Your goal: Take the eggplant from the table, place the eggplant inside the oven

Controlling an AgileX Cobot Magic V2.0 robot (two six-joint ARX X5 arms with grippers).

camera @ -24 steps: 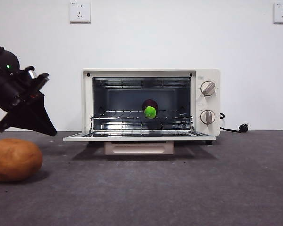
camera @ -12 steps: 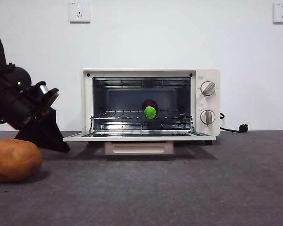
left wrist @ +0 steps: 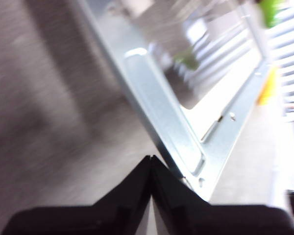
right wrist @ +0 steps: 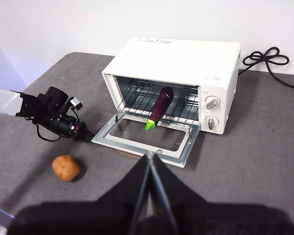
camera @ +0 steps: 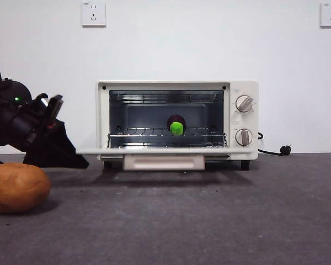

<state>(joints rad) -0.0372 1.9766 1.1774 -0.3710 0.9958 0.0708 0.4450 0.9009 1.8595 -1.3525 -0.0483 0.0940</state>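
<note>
The oven [camera: 176,124] was cream-white, the eggplant [camera: 176,123] at frame centre dark purple with green cap, the surface [camera: 209,221] speckled dark grey, the lower-left potato [camera: 17,187] orange-brown.

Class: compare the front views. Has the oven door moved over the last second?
Yes. The oven door has swung upward toward the oven, lifted at its corner by the left pincer.

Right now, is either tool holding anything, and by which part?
Nothing is held. The left tool is shut, tip at the oven door's corner; the right tool is shut, clear. The eggplant lies on the rack.
</note>
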